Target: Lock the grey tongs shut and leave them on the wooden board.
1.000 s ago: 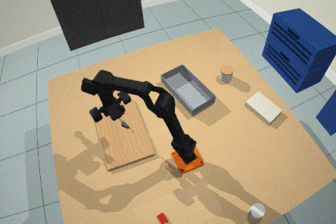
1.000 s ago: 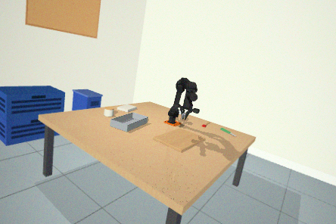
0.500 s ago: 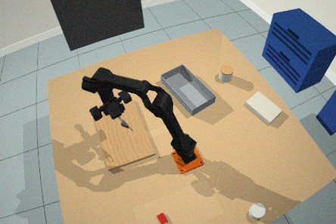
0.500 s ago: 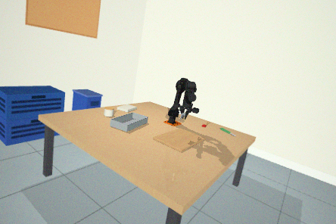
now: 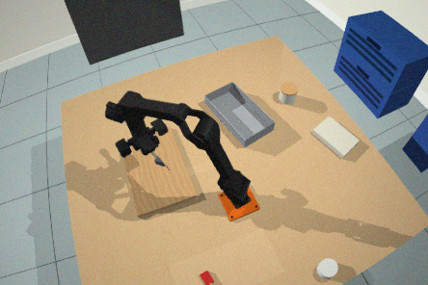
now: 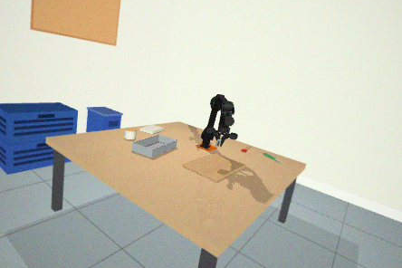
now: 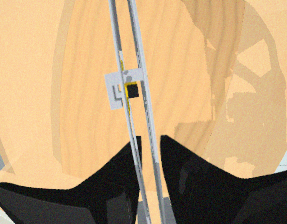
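Observation:
My gripper (image 5: 150,148) is shut on the grey tongs (image 5: 159,161) and holds them above the wooden board (image 5: 159,172), tips pointing down towards it. The grey roasting tin (image 5: 239,113) stands empty to the right of the board. In the exterior view the gripper (image 6: 220,139) hangs beyond the board (image 6: 213,167), and the tongs are too small to make out.
A tan-lidded cup (image 5: 288,92) and a white block (image 5: 335,136) lie right of the tin. A white cylinder (image 5: 327,268) and a small red piece (image 5: 207,277) sit near the front edge. The arm's orange base (image 5: 238,205) is beside the board. Blue crates (image 5: 381,62) stand off the table.

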`<state>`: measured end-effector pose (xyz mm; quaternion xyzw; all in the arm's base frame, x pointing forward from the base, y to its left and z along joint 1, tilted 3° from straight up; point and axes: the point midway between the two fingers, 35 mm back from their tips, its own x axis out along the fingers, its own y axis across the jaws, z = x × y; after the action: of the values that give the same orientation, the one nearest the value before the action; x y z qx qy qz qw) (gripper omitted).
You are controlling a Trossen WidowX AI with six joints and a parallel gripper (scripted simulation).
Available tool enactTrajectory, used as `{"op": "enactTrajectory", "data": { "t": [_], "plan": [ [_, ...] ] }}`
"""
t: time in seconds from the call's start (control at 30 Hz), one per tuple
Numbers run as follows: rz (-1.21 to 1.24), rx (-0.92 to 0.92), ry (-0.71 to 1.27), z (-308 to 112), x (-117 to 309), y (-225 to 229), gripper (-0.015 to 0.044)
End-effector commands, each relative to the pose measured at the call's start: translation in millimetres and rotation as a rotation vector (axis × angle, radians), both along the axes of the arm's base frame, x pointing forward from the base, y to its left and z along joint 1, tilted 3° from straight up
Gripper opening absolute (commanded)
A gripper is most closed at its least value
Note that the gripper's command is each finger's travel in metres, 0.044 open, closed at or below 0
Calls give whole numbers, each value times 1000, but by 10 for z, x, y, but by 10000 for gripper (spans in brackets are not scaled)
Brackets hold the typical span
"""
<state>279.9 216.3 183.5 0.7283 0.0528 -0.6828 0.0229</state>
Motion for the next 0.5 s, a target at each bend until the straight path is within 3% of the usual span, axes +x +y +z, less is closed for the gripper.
{"op": "enactTrajectory", "data": {
  "t": [0.0,0.47],
  "plan": [
    [-5,3,1,-59,11,14,-150],
    [-4,2,0,-286,36,33,-150]
  ]
}}
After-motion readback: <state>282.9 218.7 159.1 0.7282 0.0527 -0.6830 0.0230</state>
